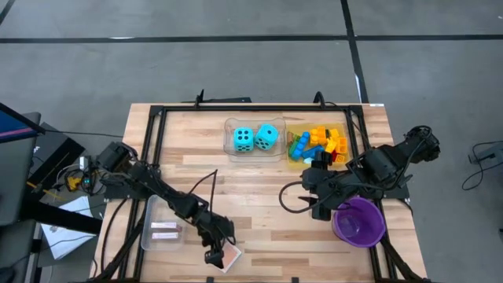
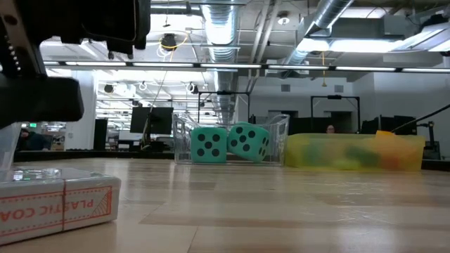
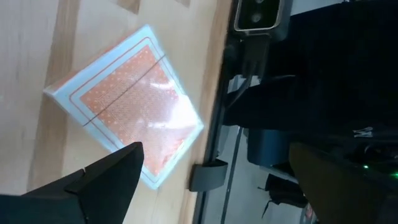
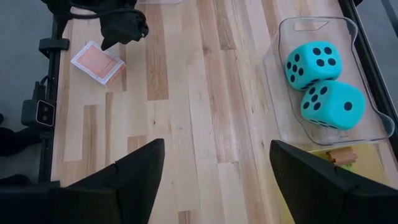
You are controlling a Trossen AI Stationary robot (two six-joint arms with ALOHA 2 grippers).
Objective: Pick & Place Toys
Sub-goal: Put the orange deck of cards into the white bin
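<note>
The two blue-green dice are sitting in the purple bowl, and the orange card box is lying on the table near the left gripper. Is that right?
Not quite. The two dice sit in the clear tray at the far side of the table, as the high view shows. The purple bowl is by the right arm, apart from them. The orange card box does lie on the table near the left gripper.

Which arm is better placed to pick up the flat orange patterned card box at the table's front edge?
Left. The left gripper, fingers open, hovers right at the flat orange patterned card box; the right gripper waits beside the purple round bowl, much farther away.
</note>
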